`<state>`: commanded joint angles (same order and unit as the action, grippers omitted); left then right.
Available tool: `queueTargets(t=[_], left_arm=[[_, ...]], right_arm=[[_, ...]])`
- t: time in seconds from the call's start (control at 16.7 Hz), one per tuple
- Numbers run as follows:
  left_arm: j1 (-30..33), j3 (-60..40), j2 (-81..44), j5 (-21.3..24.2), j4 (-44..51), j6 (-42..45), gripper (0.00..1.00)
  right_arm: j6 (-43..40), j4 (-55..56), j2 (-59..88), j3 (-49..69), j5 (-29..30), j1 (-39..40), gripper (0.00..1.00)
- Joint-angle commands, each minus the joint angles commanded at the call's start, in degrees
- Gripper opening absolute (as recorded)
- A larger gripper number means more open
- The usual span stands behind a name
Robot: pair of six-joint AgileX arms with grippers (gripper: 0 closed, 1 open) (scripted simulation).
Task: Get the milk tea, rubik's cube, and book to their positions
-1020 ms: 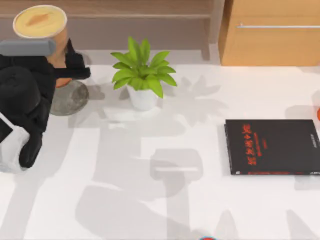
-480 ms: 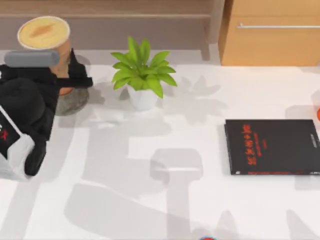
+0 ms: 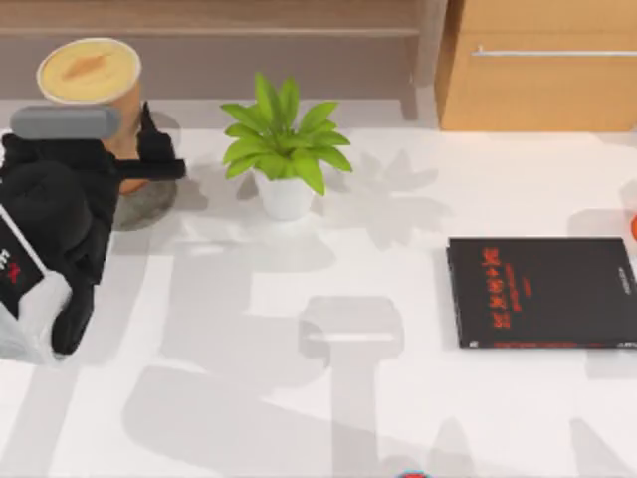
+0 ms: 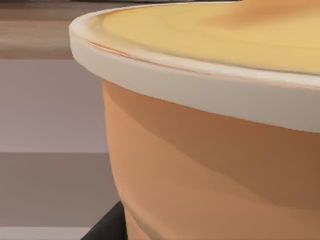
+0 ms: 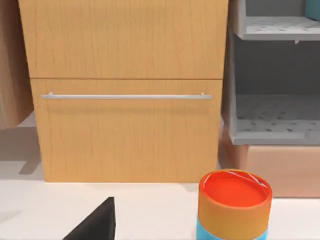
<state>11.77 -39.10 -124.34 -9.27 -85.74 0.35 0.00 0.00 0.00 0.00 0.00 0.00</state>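
Note:
The milk tea (image 3: pixel 90 72), an orange-tan cup with a pale rim and creamy top, stands upright at the table's back left. My left gripper (image 3: pixel 127 159) is shut on its lower side, over a round grey coaster (image 3: pixel 149 204). Up close, the cup's rim and wall (image 4: pixel 210 165) are in the left wrist view with a dark finger (image 4: pixel 107 229) against it. The rubik's cube is out of view. A teal-blue corner (image 5: pixel 313 9) sits on the upper shelf; it is not the book. My right arm is parked off to the right.
A white-potted green plant (image 3: pixel 282 149) stands just right of the cup. A thin black book with red lettering (image 3: pixel 542 292) lies at the right. Behind it is a wooden drawer cabinet (image 5: pixel 125 95), beside grey shelves (image 5: pixel 275 120). An orange-topped can (image 5: pixel 234 202) stands at the right edge.
My left gripper has carried the milk tea a little to the right and toward the front, and lower over the coaster. The move has slowed in the last half second.

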Motion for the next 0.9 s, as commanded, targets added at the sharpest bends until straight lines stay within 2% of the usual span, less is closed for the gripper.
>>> queueTargets(t=[0.66, 0.9], left_arm=[[0.0, 0.0, 0.0, 0.0, 0.0, 0.0, 0.98], [0.0, 0.0, 0.0, 0.0, 0.0, 0.0, 1.0]], right_arm=[[0.0, 0.0, 0.0, 0.0, 0.0, 0.0, 1.0], [0.0, 0.0, 0.0, 0.0, 0.0, 0.0, 1.0]])
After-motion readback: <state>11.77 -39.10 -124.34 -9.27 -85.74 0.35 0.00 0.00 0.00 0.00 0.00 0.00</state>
